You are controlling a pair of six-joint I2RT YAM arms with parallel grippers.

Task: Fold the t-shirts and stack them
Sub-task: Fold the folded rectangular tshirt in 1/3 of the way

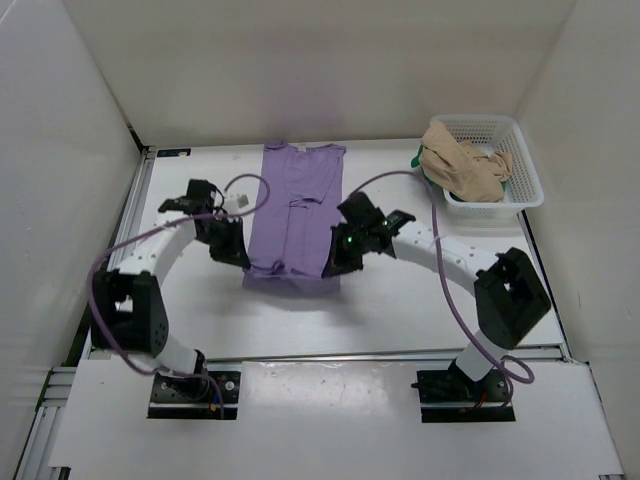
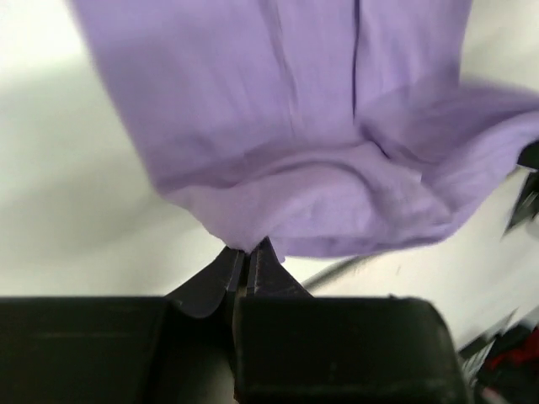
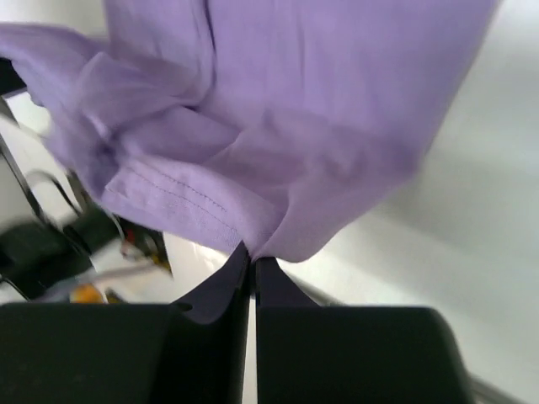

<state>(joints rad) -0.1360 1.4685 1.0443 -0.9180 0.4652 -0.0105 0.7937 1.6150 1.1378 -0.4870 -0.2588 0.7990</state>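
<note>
Lavender t-shirt [image 1: 296,215], hem corners pinched in clamped left hand [image 2: 247,252], clamped right hand [image 3: 253,259]

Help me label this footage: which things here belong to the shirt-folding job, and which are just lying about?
Job:
- lavender t-shirt, pinched at its near hem by left gripper and right gripper
- tan t-shirt
- green t-shirt, barely showing

Lying about:
- white mesh basket, holding those two
</note>
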